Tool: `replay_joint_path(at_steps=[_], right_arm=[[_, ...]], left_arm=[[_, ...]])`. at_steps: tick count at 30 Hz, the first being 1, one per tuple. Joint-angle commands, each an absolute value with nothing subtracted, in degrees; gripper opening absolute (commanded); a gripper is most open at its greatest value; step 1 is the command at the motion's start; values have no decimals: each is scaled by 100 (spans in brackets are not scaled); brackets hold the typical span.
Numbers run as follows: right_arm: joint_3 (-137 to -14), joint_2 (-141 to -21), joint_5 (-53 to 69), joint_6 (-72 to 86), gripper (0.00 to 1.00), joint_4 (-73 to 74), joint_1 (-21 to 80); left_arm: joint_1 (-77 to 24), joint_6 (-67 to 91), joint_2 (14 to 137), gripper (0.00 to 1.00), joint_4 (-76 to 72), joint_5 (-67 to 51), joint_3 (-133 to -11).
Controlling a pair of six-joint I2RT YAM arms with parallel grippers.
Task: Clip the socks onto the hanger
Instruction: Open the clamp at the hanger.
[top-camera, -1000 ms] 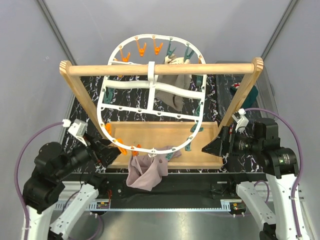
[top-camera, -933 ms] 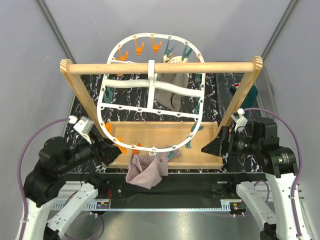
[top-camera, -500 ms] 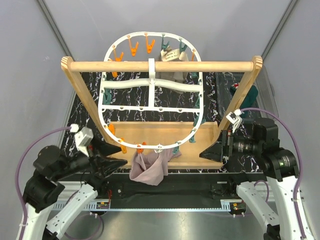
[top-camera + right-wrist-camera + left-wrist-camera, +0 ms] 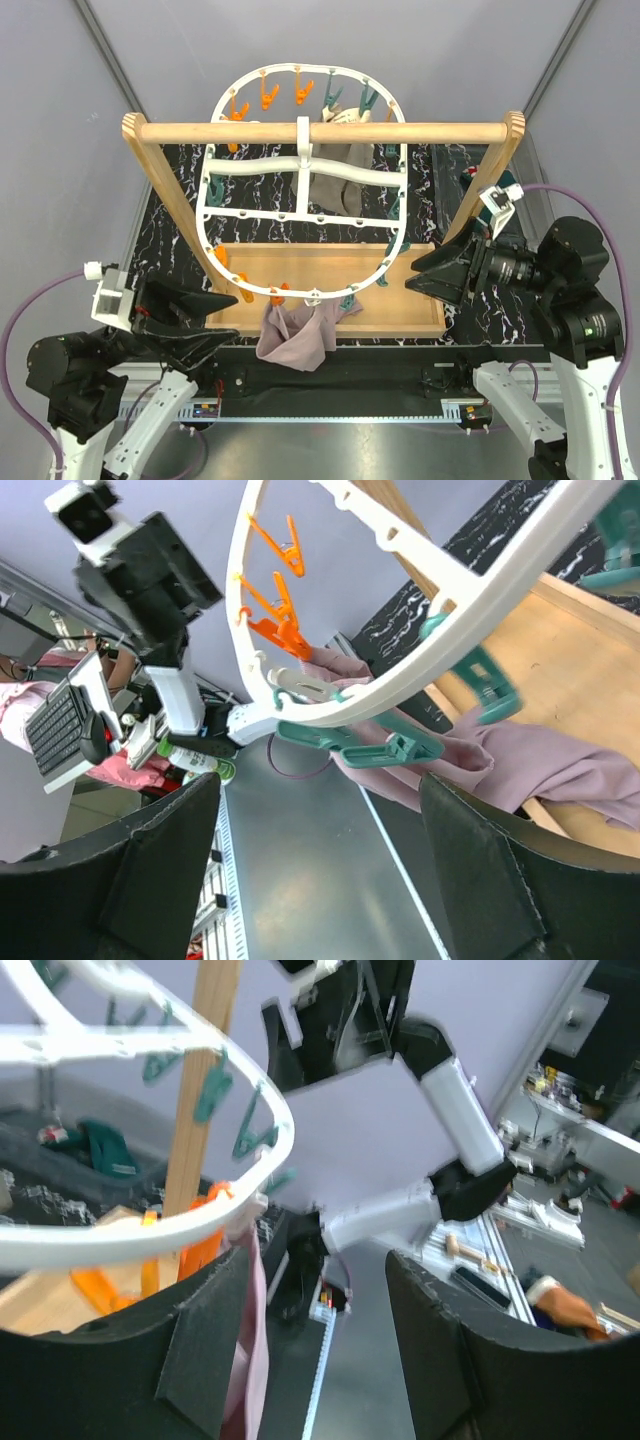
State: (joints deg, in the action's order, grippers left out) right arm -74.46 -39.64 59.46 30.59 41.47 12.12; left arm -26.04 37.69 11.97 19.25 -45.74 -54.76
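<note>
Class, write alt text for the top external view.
A dusty-pink fabric sock hangs from the near rim of a white oval plastic hanger on a wooden rail stand. The left end effector and right end effector flank it, open.

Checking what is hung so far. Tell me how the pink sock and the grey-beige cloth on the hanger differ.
Colour: the pink sock is mauve-pink, the grey-beige cloth a dull grey-beige. Place: the pink sock hangs from the near rim of the hanger, towards the arms; the grey-beige cloth hangs under the far half. Shared: both dangle limp from the same hanger.
</note>
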Motion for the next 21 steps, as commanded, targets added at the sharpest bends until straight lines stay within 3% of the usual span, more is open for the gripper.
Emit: replay_joint_path(at_steps=[1, 9, 14, 21], right_arm=[[-7585, -4201, 5819, 3024, 87, 4165, 1248], [-7218, -4403, 4738, 1855, 84, 5124, 1441], [-6268, -3833, 3816, 2038, 84, 4738, 1898], [-4977, -2840, 2735, 2672, 84, 3859, 2452]], left_arm=[[-2153, 4510, 1659, 61, 930, -5116, -5922], [-2899, 3728, 2451, 58, 2107, -4246, -6433], [-3777, 2647, 3102, 55, 3478, -3464, -7075], [-4034, 2584, 3279, 52, 3261, -3261, -6759]])
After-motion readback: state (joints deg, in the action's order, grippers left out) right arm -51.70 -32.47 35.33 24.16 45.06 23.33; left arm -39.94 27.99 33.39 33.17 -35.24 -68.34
